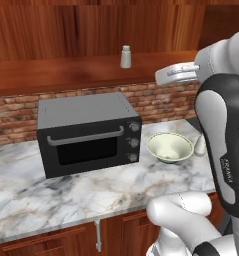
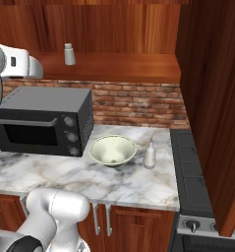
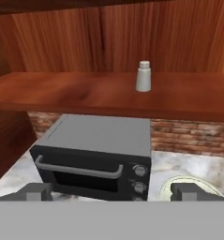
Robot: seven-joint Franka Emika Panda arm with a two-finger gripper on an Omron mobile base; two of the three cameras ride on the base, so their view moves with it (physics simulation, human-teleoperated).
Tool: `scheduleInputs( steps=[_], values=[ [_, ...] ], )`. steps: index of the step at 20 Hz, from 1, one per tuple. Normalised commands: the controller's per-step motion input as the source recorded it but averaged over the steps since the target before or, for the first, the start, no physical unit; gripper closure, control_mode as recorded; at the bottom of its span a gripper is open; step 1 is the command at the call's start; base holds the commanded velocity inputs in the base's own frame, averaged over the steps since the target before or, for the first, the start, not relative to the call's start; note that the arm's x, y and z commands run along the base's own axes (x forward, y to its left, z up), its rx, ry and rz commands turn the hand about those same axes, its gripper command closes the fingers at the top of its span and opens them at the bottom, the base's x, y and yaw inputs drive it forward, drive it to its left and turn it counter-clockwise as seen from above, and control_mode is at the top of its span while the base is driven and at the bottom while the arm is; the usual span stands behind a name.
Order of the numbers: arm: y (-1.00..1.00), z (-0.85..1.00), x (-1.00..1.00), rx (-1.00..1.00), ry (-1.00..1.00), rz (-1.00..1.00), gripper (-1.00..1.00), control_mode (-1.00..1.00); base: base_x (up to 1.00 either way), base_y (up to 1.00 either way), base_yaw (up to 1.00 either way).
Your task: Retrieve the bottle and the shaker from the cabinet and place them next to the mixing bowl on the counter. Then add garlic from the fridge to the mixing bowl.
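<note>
Shaker (image 3: 143, 76): upright on the open cabinet shelf (image 3: 85, 93), long axis vertical, ahead of and above the gripper (image 3: 111, 191), slightly right of its line. Gripper: jaws fully spread, empty. Bottle (image 2: 149, 153): on the counter (image 2: 89, 177) just beside the mixing bowl (image 2: 113, 150). Bowl contents: apparently none, though its interior is small in view.

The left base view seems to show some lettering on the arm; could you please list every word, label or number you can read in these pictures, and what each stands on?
"FRANKA": small grey lettering running along the dark panel of the robot arm, just legible in the left base view.
Toaster oven: its three knobs carry no marks that can be read.
Shaker, bottle, mixing bowl: no text or labels.
</note>
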Motion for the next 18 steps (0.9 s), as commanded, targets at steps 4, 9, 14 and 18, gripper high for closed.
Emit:
scheduleInputs(
  steps=[4, 9, 14, 18],
  values=[
    [0.0, 0.02, 0.24, -0.03, 0.0, -0.16, -1.0, -1.0, 0.0, 0.0, 0.0],
    [-0.01, 0.03, 0.4, 0.0, 0.0, -0.1, -1.0, -1.0, 0.0, 0.0, 0.0],
    [-0.06, 0.0, 0.57, 0.0, 0.0, 0.0, -1.0, -1.0, 0.0, 0.0, 0.0],
    [-0.12, -0.06, 0.54, 0.0, 0.0, 0.0, -1.0, -1.0, 0.0, 0.0, 0.0]
  ],
)
